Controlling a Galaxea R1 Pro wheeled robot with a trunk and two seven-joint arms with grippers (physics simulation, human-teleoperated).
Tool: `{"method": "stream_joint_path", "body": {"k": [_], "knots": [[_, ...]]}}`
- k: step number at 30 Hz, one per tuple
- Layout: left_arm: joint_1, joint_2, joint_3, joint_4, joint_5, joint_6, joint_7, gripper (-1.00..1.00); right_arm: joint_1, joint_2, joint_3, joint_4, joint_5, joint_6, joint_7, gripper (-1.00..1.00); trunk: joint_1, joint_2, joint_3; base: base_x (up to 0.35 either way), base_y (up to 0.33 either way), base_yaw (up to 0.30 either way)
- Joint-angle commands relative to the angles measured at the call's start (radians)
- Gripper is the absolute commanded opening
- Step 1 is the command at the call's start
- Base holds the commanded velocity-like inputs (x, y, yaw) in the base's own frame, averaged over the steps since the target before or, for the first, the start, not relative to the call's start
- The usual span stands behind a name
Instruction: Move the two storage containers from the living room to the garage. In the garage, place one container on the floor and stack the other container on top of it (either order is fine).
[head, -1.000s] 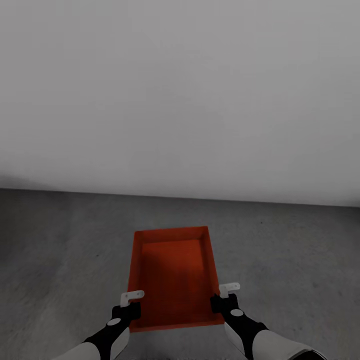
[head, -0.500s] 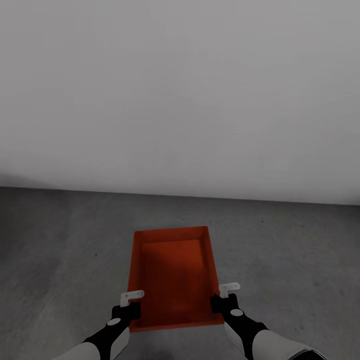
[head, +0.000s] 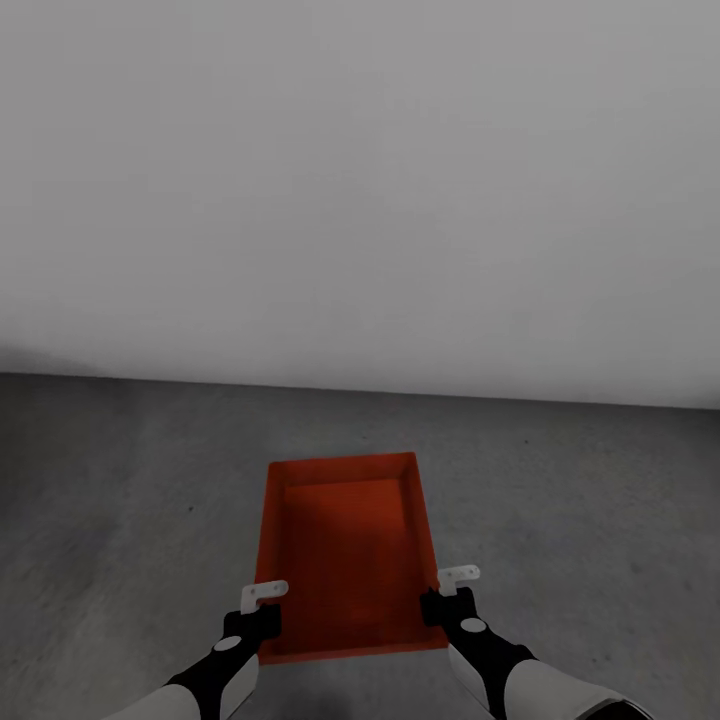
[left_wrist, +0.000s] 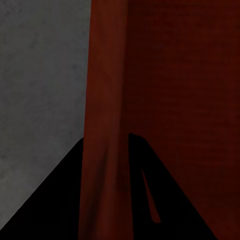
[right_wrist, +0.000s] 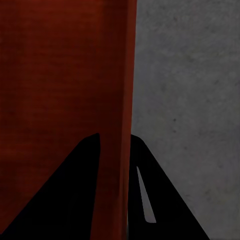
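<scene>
Left end effector (head: 264, 596) pinches bin (head: 345, 550) left wall; right end effector (head: 459, 578) pinches right wall, balancing load. Bin lower centre of frame, over grey concrete floor (head: 120, 520), white wall (head: 360, 180) beyond. Wrist views reveal fingers (left_wrist: 65, 200) straddling thin walls; head view hides contact.

We see a red-orange rectangular open-top bin (head: 345, 550) with smooth, matt walls that look like plain plastic. Beneath it lies a dark grey mottled floor (head: 120, 500), rough and dull like concrete. Behind stands a plain white wall (head: 360, 180), flat and matt. The arms' black and white shells (head: 225, 665) look like smooth, faintly glossy plastic.
</scene>
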Motion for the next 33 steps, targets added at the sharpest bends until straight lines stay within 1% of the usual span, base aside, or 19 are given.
{"method": "stream_joint_path", "body": {"k": [1, 23, 33], "knots": [[0.0, -0.002, 0.034, 0.002, 0.012, -0.002, 0.005, -1.0, -0.001, 0.022, -0.066, -0.026, -0.027, -0.002, -0.005, -1.0, 0.004, -0.008, -0.004, 0.0, 0.0, 0.0], [0.0, -0.002, 0.034, 0.002, 0.012, -0.002, 0.005, -1.0, -0.001, 0.023, -0.066, -0.026, -0.027, -0.003, -0.009, -1.0, 0.088, -0.162, -0.073, 0.0, 0.0, -0.005], [0.0, -0.002, 0.034, 0.002, 0.012, -0.002, 0.005, -1.0, -0.001, 0.024, -0.066, -0.026, -0.028, -0.003, -0.016, -1.0, 0.127, -0.232, -0.105, 0.0, 0.0, -0.22]]}}
